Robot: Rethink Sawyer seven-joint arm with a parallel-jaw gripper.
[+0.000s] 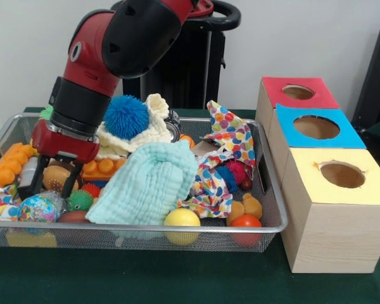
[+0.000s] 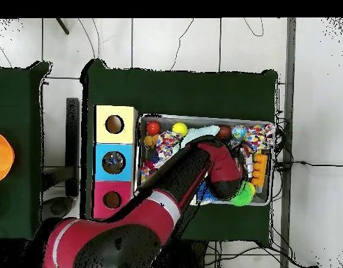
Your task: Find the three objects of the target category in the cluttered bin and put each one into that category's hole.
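My gripper (image 1: 52, 185) is down in the left part of the wire bin (image 1: 273, 190), open, its black fingers (image 1: 33, 183) standing either side of a toy hamburger. Whether they touch it I cannot tell. Around it lie a green spiky ball (image 1: 80, 201), a multicoloured ball (image 1: 37, 209) and an orange brick (image 1: 104, 168). A blue spiky ball (image 1: 125, 117) rests on a cream knitted hat (image 1: 153, 130). Three boxes with holes stand right of the bin: red (image 1: 297, 92), blue (image 1: 316, 127), yellow (image 1: 342, 175). In the overhead view the arm (image 2: 202, 174) hides the gripper.
A mint cloth (image 1: 149, 183) and a polka-dot cloth (image 1: 231, 136) cover the bin's middle. A yellow ball (image 1: 182, 218), a red ball (image 1: 246, 221) and a small orange bear (image 1: 244, 206) lie at its front. Orange blocks (image 1: 9, 161) fill the left end.
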